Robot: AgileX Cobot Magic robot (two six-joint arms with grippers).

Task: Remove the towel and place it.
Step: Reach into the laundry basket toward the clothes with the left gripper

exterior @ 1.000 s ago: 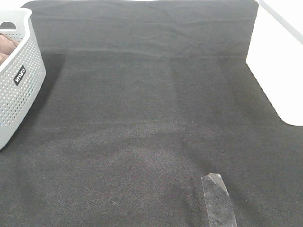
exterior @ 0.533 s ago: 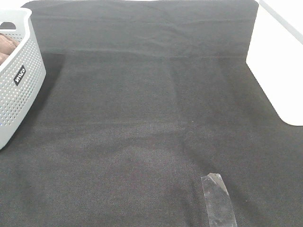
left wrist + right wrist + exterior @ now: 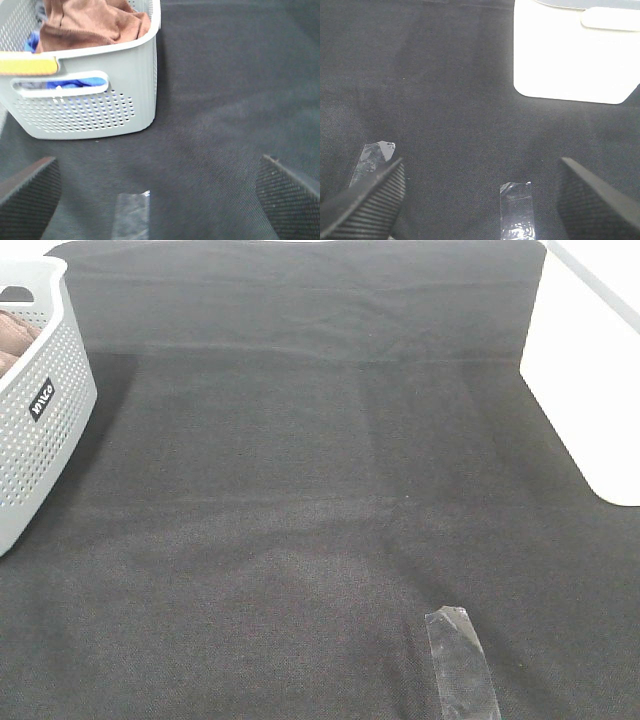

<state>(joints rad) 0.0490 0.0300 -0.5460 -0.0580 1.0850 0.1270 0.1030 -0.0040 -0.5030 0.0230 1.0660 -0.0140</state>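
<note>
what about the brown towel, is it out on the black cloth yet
No, the towel sits bunched inside the grey basket, with none of it on the black cloth.

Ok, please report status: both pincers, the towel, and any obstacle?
Left pincer open, empty. Right pincer open, empty. Towel bunched in grey basket, not gripped. Blue cloth shares the basket.

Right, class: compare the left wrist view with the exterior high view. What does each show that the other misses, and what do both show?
Only the left wrist view shows the open left claw and a blue cloth seen through the handle slot of the basket. Only the exterior high view shows the white container on the right. Both show the grey basket holding the brown towel, standing on the black table cloth.
</note>
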